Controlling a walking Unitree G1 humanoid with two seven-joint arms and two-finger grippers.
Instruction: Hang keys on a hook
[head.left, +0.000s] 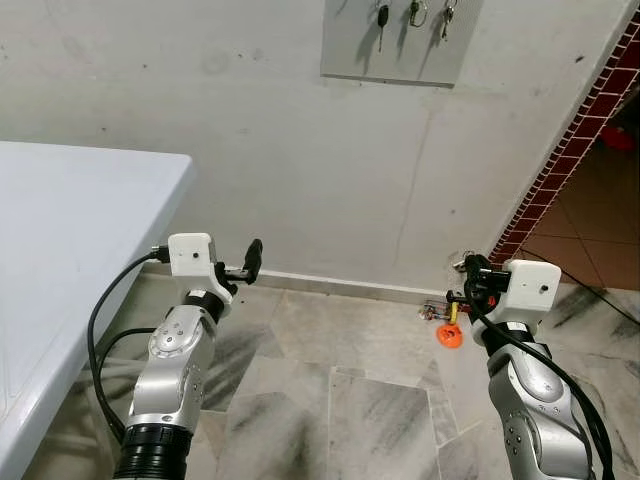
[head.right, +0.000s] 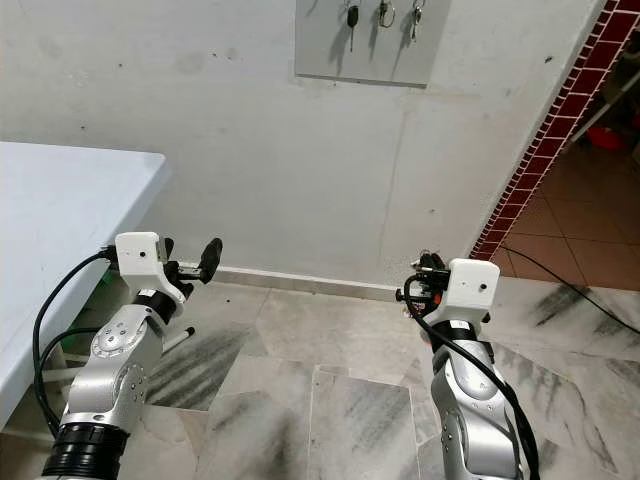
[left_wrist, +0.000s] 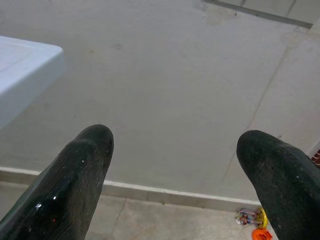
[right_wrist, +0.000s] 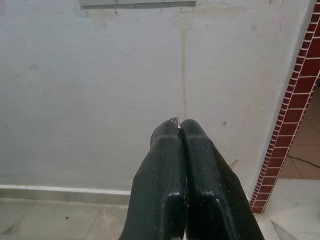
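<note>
1. Nearest us, the right gripper (right_wrist: 180, 125) has its fingers (right_wrist: 205, 170) clenched together. A sliver of metal ring (right_wrist: 174, 120) peeks from the tips, so we judge the keys are pinched there; little else of them shows.
2. The left gripper (left_wrist: 172, 150) hangs with fingers (left_wrist: 75, 175) spread wide, grasping nothing, just beside the white bench (head.left: 60, 260).
3. On the floor by the skirting lie a small orange thing (head.left: 449, 335) and coloured bits, just beyond the right wrist.
4. Farthest, high on the wall, the grey hook board (head.left: 395, 45) already carries three sets of hung keys (head.left: 383, 18).
5. Key relation: the board sits well above and slightly to the left of the right fingers, between the two arms. The right arm is nearer and holds the load, so the coming move looks like a long lift up and forward.
</note>
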